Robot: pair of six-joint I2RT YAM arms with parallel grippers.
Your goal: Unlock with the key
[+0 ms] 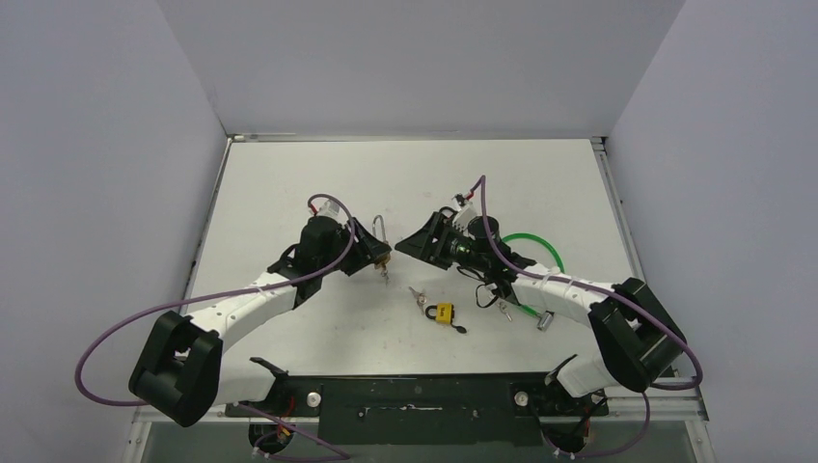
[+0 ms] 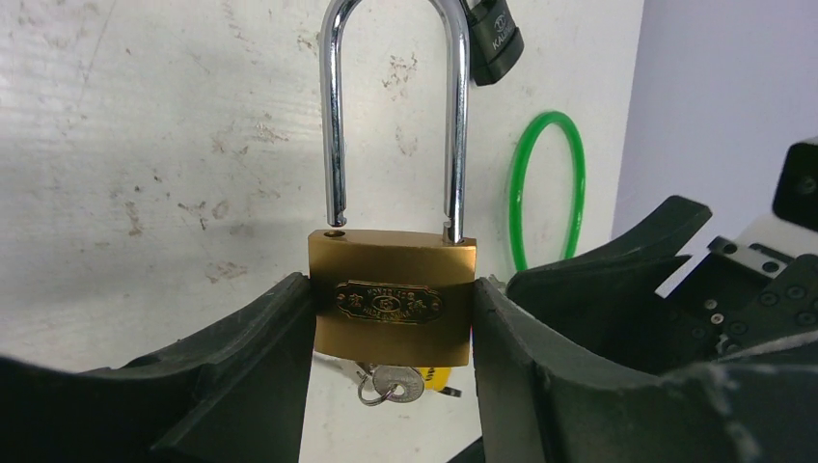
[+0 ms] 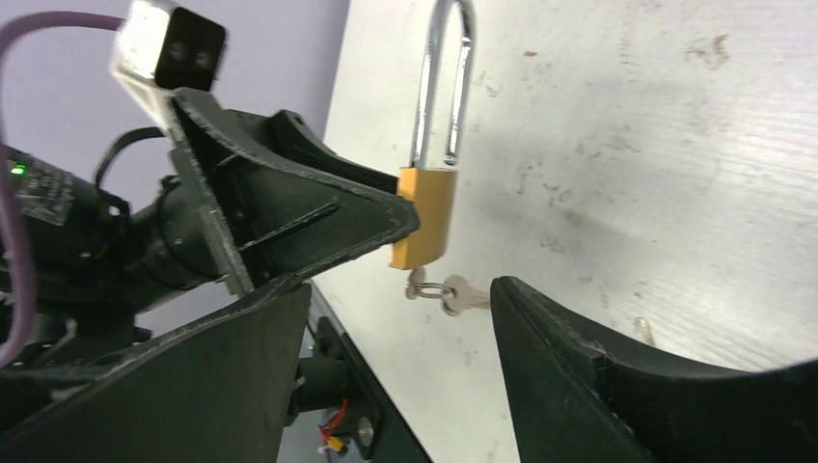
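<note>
- Top view: left end effector (image 1: 378,257) grips the brass padlock (image 1: 383,241) above the tabletop (image 1: 540,183), right end effector (image 1: 405,246) just beside
- Left wrist: one leg of the shackle (image 2: 333,116) sits clear of its hole
- Right wrist: jaws wide apart, empty; key (image 3: 453,294) at the padlock's underside

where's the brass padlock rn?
Brass padlock: left of centre in top view, clamped in the left gripper, key hanging below; open right gripper faces it.
</note>
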